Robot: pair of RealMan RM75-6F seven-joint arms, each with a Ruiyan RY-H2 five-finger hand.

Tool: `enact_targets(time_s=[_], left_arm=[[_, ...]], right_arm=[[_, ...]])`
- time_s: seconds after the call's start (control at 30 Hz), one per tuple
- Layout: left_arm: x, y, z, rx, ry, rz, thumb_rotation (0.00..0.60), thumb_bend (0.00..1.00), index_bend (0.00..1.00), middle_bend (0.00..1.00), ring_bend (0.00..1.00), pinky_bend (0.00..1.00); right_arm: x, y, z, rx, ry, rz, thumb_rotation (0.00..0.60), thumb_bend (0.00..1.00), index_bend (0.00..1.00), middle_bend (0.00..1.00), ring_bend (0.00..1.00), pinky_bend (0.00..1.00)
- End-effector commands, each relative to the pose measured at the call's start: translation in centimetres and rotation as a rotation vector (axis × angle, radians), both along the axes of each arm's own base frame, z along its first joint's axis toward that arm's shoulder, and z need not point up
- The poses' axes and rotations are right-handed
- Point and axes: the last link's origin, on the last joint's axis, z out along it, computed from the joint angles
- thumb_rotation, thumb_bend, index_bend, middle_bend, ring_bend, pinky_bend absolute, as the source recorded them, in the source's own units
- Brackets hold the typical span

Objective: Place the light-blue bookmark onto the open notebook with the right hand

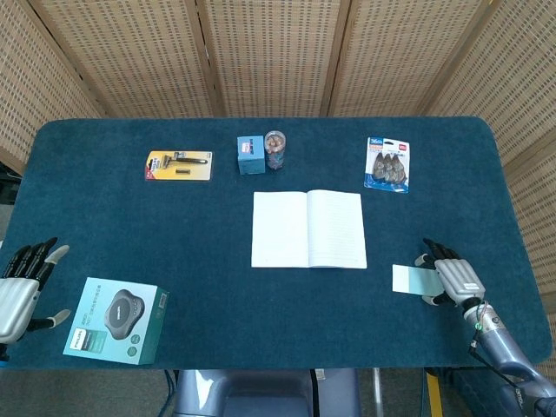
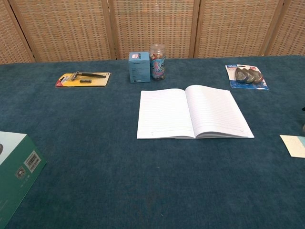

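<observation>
Bookmark (image 1: 410, 279): flat on the table, right of the notebook (image 1: 308, 229), apart from it.
Right hand (image 1: 451, 279): fingers spread, over the bookmark's right end; contact unclear.
Left hand (image 1: 19, 287): spread, holding nothing, beside the green box (image 1: 115, 321).
Between bookmark and notebook: bare cloth.
Far side: razor pack (image 1: 178, 165), blue box (image 1: 251, 155), jar (image 1: 274, 149), blister pack (image 1: 387, 163).

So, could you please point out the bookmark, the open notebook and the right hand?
bookmark (image 1: 410, 278), head view, on its bare left part.
open notebook (image 1: 308, 229), head view, on its centre fold.
right hand (image 1: 452, 278), head view, on its back.
</observation>
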Motion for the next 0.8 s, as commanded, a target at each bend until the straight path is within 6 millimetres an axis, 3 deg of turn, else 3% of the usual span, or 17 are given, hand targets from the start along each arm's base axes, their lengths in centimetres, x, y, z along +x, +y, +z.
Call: enact_targets(time_s=[0.03,0.8], left_arm=[[0.0,0.0,0.0,0.0,0.0,-0.001,0.6,0.0,0.0,0.0,0.0,0.0],[0.0,-0.1,0.1,0.005,0.001,-0.002,0.6,0.0,0.0,0.0,0.0,0.0]], right_arm=[[-0.1,-0.1,-0.1,0.0,0.008,-0.001,0.6,0.0,0.29,0.0,0.0,0.1],[-1.1,0.1,0.4,0.045,0.074,-0.022,0.6,0.0,0.29,0.0,0.0,0.1]])
